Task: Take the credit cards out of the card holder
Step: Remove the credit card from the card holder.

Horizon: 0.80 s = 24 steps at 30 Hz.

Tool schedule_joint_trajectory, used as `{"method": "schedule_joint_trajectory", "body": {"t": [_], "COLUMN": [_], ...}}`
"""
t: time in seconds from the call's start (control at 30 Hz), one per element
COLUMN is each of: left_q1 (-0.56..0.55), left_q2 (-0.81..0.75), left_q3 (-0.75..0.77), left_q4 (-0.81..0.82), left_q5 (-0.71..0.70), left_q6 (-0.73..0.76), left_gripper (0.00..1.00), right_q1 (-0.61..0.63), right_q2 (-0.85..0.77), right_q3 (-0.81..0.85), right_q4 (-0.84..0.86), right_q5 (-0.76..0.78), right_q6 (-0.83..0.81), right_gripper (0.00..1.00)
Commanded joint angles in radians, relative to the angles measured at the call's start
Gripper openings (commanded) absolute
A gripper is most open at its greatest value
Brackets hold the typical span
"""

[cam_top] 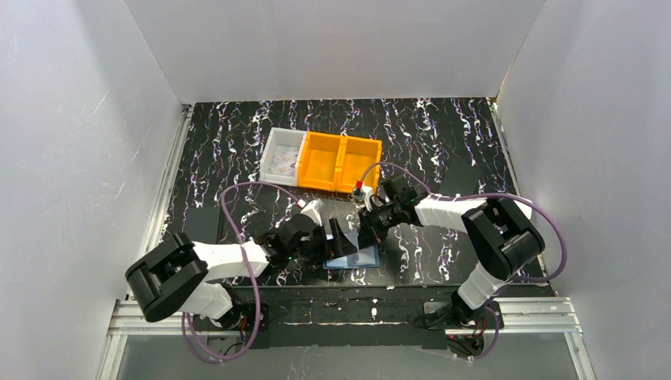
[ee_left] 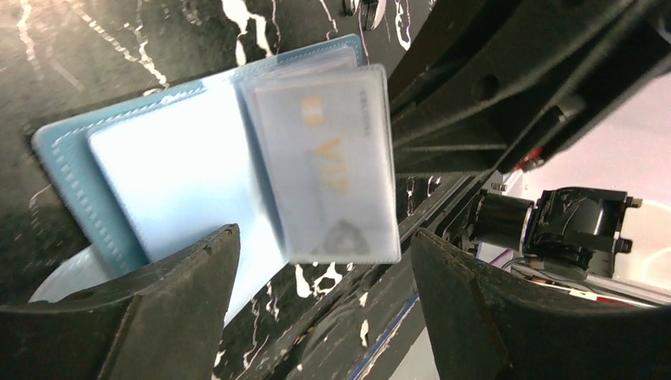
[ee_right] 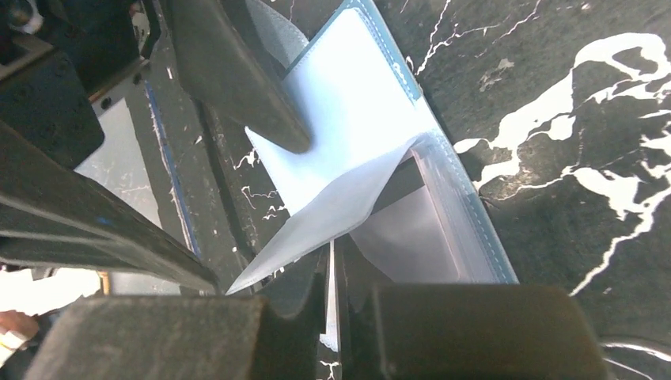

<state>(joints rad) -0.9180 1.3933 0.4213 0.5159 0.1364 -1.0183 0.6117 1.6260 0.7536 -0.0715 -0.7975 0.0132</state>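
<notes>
Both fingers of the right gripper [ee_right: 336,294] are clamping the edge of a credit card [ee_left: 328,170], tilting it up from the open card holder [ee_left: 158,178] on the table [cam_top: 475,142], while the left gripper [ee_left: 323,241] is hovering spread above; pulling now could be dragging the unpinned holder along

Left hand [cam_top: 336,237] at 9 o'clock and right hand [cam_top: 366,236] at 1 are crowding the card holder [cam_top: 356,259]; bins [cam_top: 339,162] are blocking 12; table [cam_top: 427,263] is lying open at 3.

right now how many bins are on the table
3, in a row at the far side of the table: a white bin on the left, one orange bin in the middle, another orange bin on the right. None seems hidden.
</notes>
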Motion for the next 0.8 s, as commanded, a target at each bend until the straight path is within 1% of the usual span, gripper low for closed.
{"method": "schedule_joint_trajectory", "body": {"t": [0.0,0.13,0.17,0.2,0.23,0.33,0.37,0.43,0.47,0.5,0.57,0.63,0.77], "left_q1": [0.010,0.011,0.011,0.013,0.018,0.026,0.027,0.030,0.029,0.031,0.035,0.039,0.043], "left_q2": [-0.123,-0.213,-0.277,-0.327,-0.371,-0.415,-0.424,-0.427,-0.420,-0.399,-0.359,-0.347,-0.338], "left_q3": [-0.061,-0.095,-0.100,-0.102,-0.107,-0.138,-0.151,-0.159,-0.154,-0.140,-0.112,-0.103,-0.094], "left_q4": [-0.054,-0.100,-0.154,-0.196,-0.228,-0.240,-0.240,-0.240,-0.240,-0.239,-0.238,-0.237,-0.230], "left_q5": [-0.052,-0.076,-0.100,-0.113,-0.116,-0.118,-0.123,-0.149,-0.153,-0.148,-0.136,-0.136,-0.136], "left_q6": [0.059,0.098,0.121,0.140,0.152,0.137,0.123,0.108,0.106,0.108,0.112,0.115,0.122], "left_gripper": [0.78,0.77,0.76,0.76,0.76,0.75,0.73,0.68,0.68,0.67,0.61,0.56,0.54], "right_q1": [0.001,0.009,0.036,0.068,0.106,0.111,0.110,0.083,0.068,0.051,0.043,0.043,0.043], "right_q2": [0.033,0.077,0.095,0.104,0.124,0.132,0.109,0.053,0.047,0.054,0.088,0.101,0.117], "right_q3": [0.046,0.095,0.123,0.139,0.159,0.180,0.178,0.159,0.148,0.144,0.153,0.157,0.161], "right_q4": [0.057,0.090,0.087,0.075,0.012,-0.038,-0.055,-0.089,-0.096,-0.121,-0.148,-0.154,-0.161], "right_q5": [-0.088,-0.158,-0.167,-0.142,-0.113,-0.079,-0.061,-0.033,-0.041,-0.049,-0.064,-0.063,-0.035], "right_q6": [0.063,0.099,0.090,0.067,0.034,-0.009,-0.040,-0.101,-0.125,-0.155,-0.174,-0.178,-0.179], "right_gripper": [0.15,0.15,0.15,0.16,0.16,0.19,0.20,0.28,0.30,0.30,0.30,0.30,0.30]}}
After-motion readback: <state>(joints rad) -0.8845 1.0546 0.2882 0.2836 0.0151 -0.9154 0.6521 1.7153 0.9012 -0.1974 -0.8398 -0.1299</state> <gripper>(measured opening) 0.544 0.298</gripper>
